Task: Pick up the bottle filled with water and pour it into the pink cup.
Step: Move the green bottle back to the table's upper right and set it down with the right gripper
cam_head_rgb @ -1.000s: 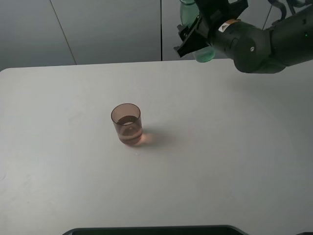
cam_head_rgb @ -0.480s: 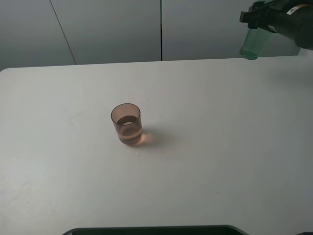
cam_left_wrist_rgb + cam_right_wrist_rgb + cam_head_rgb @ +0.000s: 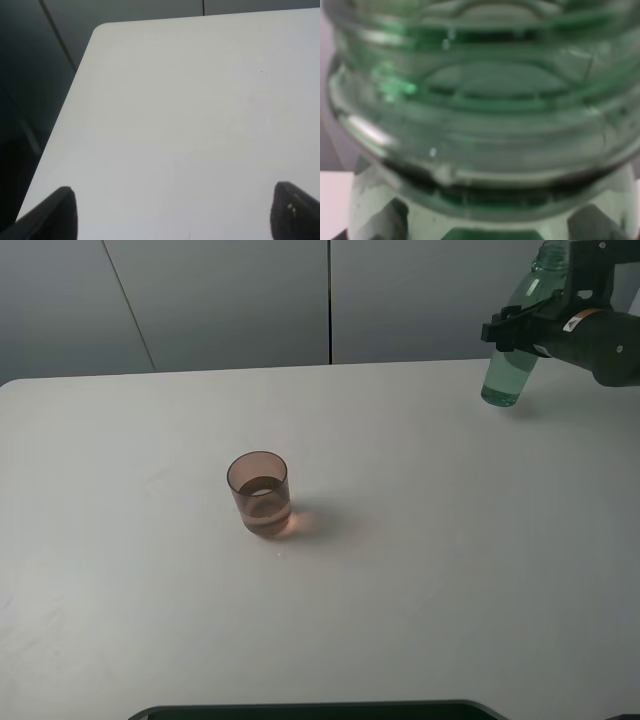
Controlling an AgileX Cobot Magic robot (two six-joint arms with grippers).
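The right arm [image 3: 605, 345] enters the high view from the edge at about 2 o'clock, its dark forearm lying nearly level and reaching toward 9 o'clock; the right gripper [image 3: 513, 330] at its end is clamped on the bottle [image 3: 503, 380] at mid-body, one black finger [image 3: 498, 330] showing across the front; the left gripper [image 3: 177, 220] appears only in its own wrist view, jaws spread wide, its two dark fingertips [image 3: 59, 215] well apart and holding nothing.
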